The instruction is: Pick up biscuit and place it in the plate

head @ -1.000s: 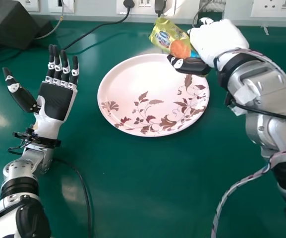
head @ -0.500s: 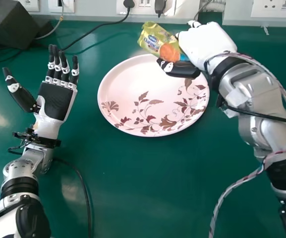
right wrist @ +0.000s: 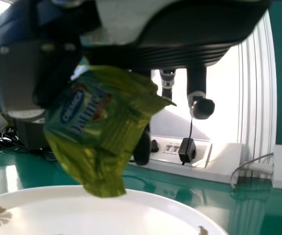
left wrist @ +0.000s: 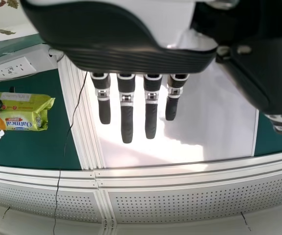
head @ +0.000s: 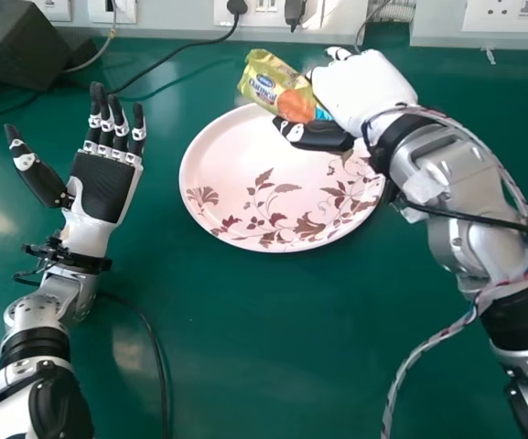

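Biscuit packet (head: 268, 84) was gripped at the plate's far rim, with lowering due next

The left hand (head: 103, 187) stayed idle, raised and open with fingers straight, at the left of the plate (head: 236, 155). The plate sat flat on the green table (head: 254, 338), its middle bare and ready to take the packet.

Beyond that middle, the right hand (head: 360, 87) was clamped on one end of the packet, thumb against fingers. The packet hung tilted above the far rim, its free end pointing left and away from the robot. The pick looked done, and carrying to the plate was the step in hand. The next move called for drawing the packet back toward the robot, over the middle, then lowering and letting go; a release there risked landing it across the rim.

Farthest off, wall sockets (head: 264, 7) lined the table's back edge.
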Controlling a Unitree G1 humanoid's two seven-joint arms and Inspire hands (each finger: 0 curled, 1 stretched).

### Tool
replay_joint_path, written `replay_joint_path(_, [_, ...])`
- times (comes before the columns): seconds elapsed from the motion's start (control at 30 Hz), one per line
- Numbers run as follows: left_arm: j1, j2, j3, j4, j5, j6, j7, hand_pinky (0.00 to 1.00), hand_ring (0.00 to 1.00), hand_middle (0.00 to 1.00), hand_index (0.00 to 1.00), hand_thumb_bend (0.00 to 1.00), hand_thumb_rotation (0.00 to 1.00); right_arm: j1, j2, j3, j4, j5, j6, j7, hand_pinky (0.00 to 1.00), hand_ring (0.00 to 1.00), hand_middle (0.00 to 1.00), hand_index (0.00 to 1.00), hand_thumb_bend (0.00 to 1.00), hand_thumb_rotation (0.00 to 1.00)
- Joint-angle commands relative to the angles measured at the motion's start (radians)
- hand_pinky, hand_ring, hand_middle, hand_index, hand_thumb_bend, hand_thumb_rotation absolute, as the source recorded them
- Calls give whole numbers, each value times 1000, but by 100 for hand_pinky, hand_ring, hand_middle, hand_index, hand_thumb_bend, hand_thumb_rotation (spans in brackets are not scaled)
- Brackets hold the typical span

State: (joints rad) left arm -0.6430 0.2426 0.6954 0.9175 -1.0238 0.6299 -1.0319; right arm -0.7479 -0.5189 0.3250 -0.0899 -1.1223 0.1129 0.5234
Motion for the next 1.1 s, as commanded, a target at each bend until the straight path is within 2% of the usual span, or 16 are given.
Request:
replay_joint_path(0.0, [94,-31,-3,63,33,-9,-8,87,75,82,94,100,42,-4,8,10,7,10,-8,-13,4,5,7,49,50,7])
replay_joint_path(0.5, [104,-44,-2,30,29,-9,19,82,72,80,93,100,43,7,-1,64,55,-10,-48,-17,4,6,8,49,50,7])
replay_joint_path(0.8, [107,-48,1,20,25,-5,33,85,73,83,93,100,42,23,9,83,86,7,-56,-21,4,6,8,49,50,6])
replay_joint_path(1.07, [110,-50,1,16,24,-5,30,85,73,83,94,100,42,27,9,100,165,51,-105,-43,4,6,8,49,50,6])
